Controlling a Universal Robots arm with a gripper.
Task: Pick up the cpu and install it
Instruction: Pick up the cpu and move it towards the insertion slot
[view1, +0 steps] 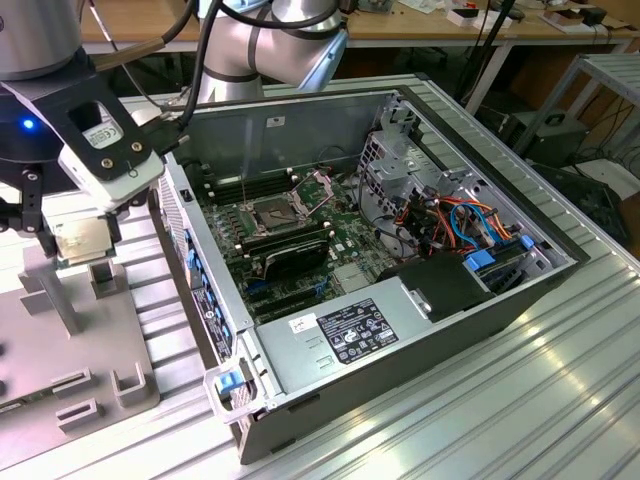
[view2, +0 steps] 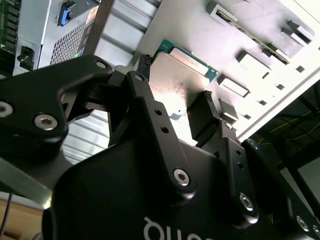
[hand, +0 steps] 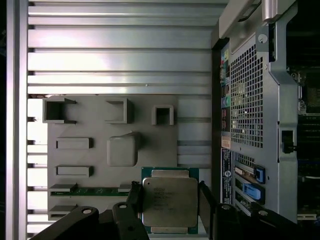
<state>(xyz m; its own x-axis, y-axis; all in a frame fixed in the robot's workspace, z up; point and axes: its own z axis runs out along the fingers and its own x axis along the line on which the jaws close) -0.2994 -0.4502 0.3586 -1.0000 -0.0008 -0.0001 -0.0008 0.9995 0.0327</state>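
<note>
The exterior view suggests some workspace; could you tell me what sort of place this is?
Likely a robotics lab set up for computer assembly: an open computer case lies on a ribbed aluminium table, the gripper holds the cpu at a grey fixture plate, and wooden workbenches stand behind.

The open computer case (view1: 300, 125) lies on the worktop (view1: 500, 420). A fixture plate (view1: 40, 340) lies beside it, at the exterior view's left. Above that plate, the claw (view1: 76, 248) clasps the cpu (view1: 82, 238).
</note>
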